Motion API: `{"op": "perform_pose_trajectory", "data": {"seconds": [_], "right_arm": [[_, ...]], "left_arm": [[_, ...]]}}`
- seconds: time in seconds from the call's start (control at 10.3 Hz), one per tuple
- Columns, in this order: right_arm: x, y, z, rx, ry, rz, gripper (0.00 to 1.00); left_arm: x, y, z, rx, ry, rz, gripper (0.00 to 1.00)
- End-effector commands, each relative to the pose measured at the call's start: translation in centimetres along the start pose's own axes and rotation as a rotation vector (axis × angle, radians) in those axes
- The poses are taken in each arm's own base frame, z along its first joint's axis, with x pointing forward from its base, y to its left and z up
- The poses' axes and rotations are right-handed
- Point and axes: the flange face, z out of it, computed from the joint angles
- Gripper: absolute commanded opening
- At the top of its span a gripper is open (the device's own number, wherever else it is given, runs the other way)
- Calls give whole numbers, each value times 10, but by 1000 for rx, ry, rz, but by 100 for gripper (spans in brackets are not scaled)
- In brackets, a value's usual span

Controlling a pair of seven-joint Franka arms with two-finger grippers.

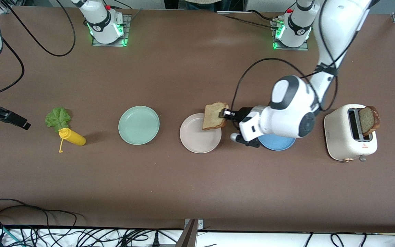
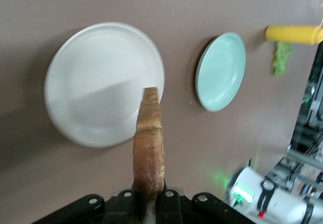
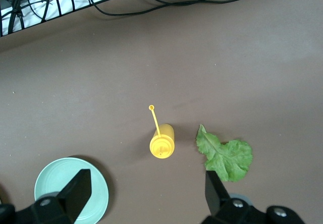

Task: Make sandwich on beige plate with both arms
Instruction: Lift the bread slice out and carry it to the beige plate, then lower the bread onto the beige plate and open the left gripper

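Note:
My left gripper (image 1: 225,113) is shut on a brown bread slice (image 1: 214,116) and holds it on edge over the beige plate (image 1: 197,137), above the rim toward the left arm's end. In the left wrist view the bread slice (image 2: 149,143) rises from the left gripper (image 2: 149,196), with the bare beige plate (image 2: 96,77) below. A second bread slice (image 1: 369,120) stands in the toaster (image 1: 350,132). The lettuce leaf (image 1: 57,117) lies flat near the right arm's end. My right gripper (image 1: 21,121) hangs open in the air there, empty; in its wrist view the right gripper (image 3: 146,178) is above the lettuce (image 3: 225,156).
A yellow squeeze bottle (image 1: 72,136) stands beside the lettuce, nearer the front camera. A mint green plate (image 1: 139,125) sits between the bottle and the beige plate. A blue plate (image 1: 278,143) lies partly under the left arm's wrist. Cables run along the table's front edge.

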Motion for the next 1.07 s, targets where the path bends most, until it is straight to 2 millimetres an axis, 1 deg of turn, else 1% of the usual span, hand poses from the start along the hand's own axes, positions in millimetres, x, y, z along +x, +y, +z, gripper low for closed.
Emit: {"op": "perform_pose_trajectory", "data": {"seconds": [0.0,0.19,0.29,0.49,0.68,0.78,0.88,0.97], "right_arm": [[0,1,-3,18,4,10,100],[0,1,-3,18,2,8,100],[0,2,-3,17,2,8,100],[0,1,-2,17,1,8,100],[0,1,-2,17,1,11,100],[0,1,-2,17,1,11,100],[0,1,-2,17,1,11,100],[0,1,-2,17,1,11,100]], "left_arm": [[24,-8,14,-66,68,49,0],[36,-37,43,-59,83,186,0],[37,-45,52,-64,72,224,0],[36,-47,67,-90,62,228,0],[35,-59,81,-94,46,297,0],[35,-62,84,-92,42,312,3],[35,-65,85,-85,39,313,54],[35,-64,84,-82,40,317,100]]}}
